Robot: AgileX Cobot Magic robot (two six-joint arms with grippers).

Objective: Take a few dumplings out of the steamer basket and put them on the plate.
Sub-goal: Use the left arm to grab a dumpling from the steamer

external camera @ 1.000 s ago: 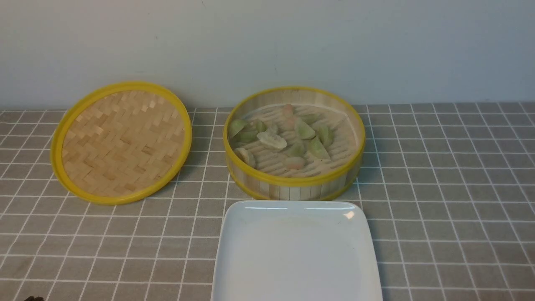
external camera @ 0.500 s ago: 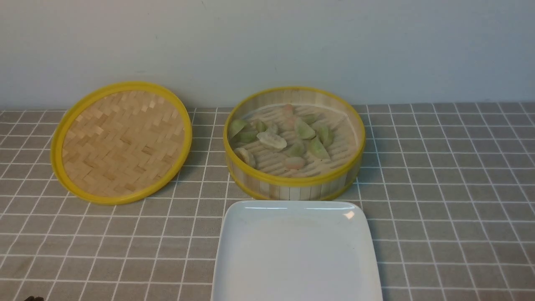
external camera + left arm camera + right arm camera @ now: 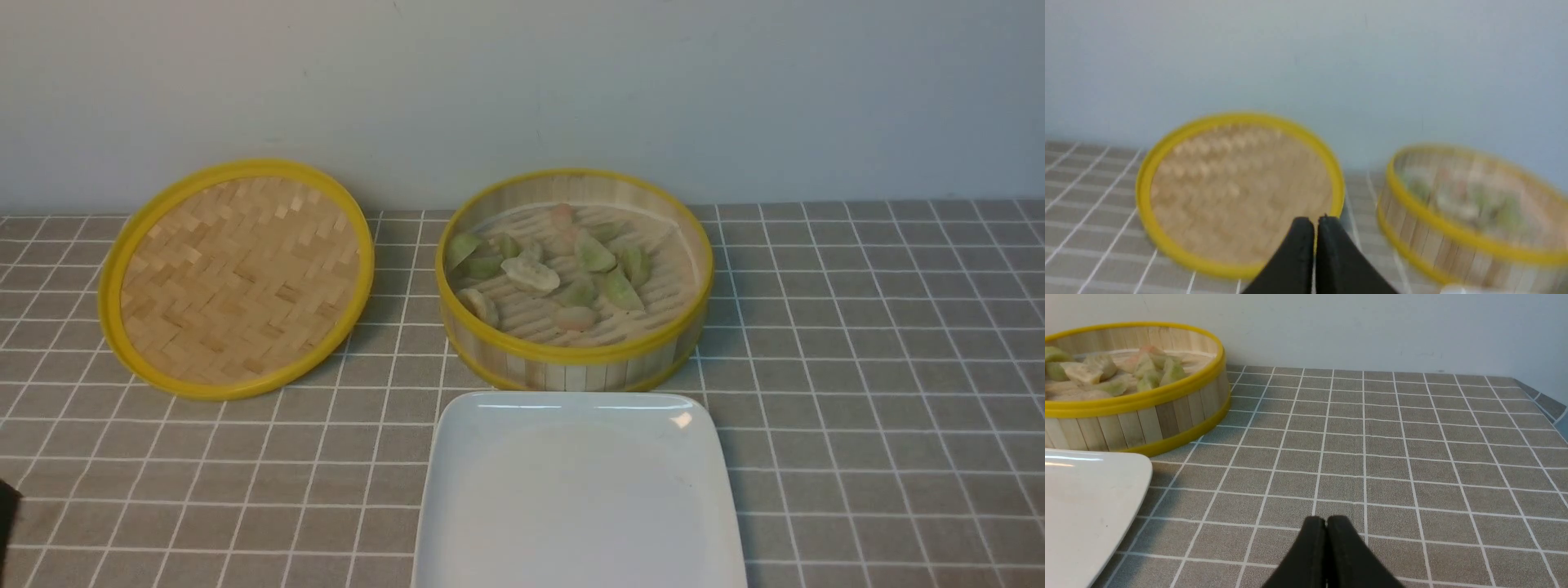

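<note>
The round bamboo steamer basket (image 3: 571, 363) with yellow rims stands at the middle back of the table, and several green, cream and pinkish dumplings (image 3: 531, 275) lie inside it. Just in front of it sits the white square plate (image 3: 575, 490), bare. My left gripper (image 3: 1315, 222) is shut and holds nothing; it hovers over the near left of the table, facing the lid and basket (image 3: 1457, 245). My right gripper (image 3: 1326, 522) is shut and holds nothing, low over the tiled cloth to the right of the plate (image 3: 1081, 506) and basket (image 3: 1147, 416). In the front view only a dark sliver of the left arm (image 3: 6, 510) shows.
A flat woven bamboo lid (image 3: 237, 278) with a yellow rim leans at the back left, close to the wall. The grey tiled cloth (image 3: 882, 367) covers the table. The table's right edge (image 3: 1545, 402) shows in the right wrist view.
The left arm has moved: a dark part of it now shows at the front view's left edge, higher than the speck at the bottom before. Basket, plate and lid are unmoved.
</note>
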